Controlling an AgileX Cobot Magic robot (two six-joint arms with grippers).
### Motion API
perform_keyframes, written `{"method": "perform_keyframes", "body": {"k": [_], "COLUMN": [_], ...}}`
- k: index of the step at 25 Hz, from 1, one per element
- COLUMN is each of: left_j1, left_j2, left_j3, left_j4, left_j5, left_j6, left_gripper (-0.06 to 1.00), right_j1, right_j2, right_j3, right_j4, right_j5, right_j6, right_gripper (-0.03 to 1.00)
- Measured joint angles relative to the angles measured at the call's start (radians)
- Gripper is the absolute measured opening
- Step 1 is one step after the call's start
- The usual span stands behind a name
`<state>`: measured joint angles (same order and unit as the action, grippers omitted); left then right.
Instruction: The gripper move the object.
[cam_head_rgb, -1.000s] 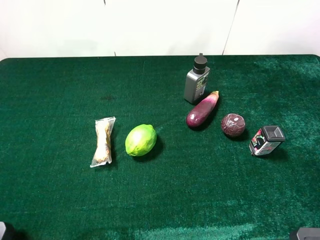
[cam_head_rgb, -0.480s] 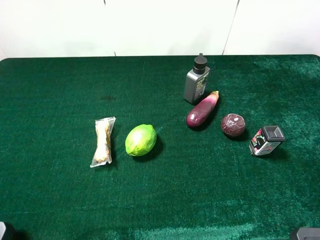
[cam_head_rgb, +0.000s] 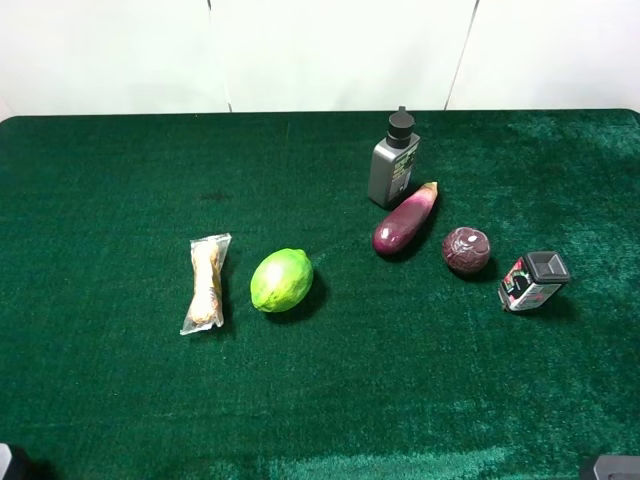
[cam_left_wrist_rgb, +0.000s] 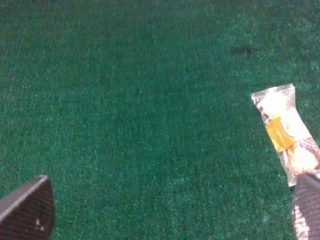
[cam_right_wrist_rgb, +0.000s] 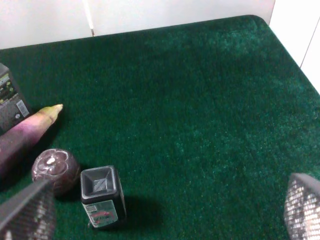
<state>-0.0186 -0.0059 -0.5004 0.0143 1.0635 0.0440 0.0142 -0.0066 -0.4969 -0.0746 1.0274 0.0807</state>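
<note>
From the high exterior camera, the green worktop (cam_head_rgb: 120, 400) carries the grey bottle (cam_head_rgb: 393, 165) standing upright near the far edge, its black pump cap on top. Just beside it lies a purple eggplant (cam_head_rgb: 404, 220), then a dark red round fruit (cam_head_rgb: 466, 249) and a small red-black box (cam_head_rgb: 532, 280) farther right. A lime (cam_head_rgb: 281, 280) and a wrapped snack (cam_head_rgb: 205, 283) lie well apart to the left. No arm reaches over these things.

In the left wrist view, the left gripper (cam_left_wrist_rgb: 170, 212) has its fingers (cam_left_wrist_rgb: 30, 210) spread wide over bare cloth, grasping nothing, the snack near one tip.

In the right wrist view, the right gripper (cam_right_wrist_rgb: 165, 212) is likewise released, fingers (cam_right_wrist_rgb: 302, 207) far apart, with the box, round fruit, eggplant and the bottle's edge ahead.
</note>
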Motion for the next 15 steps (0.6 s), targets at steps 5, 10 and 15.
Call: {"method": "perform_keyframes", "body": {"k": [5,10,15], "left_j1": [0.0,0.0,0.0], "left_j2": [0.0,0.0,0.0], "left_j3": [0.0,0.0,0.0], "left_j4": [0.0,0.0,0.001], "left_j5": [0.0,0.0,0.0], "left_j6": [0.0,0.0,0.0], "left_gripper": [0.95,0.95,0.95], "right_j1": [0.0,0.0,0.0], "right_j2": [0.0,0.0,0.0], "right_j3": [0.0,0.0,0.0], "right_j4": [0.0,0.0,0.0], "right_j5": [0.0,0.0,0.0], "right_j6": [0.0,0.0,0.0], "right_gripper": [0.7,0.7,0.7]}}
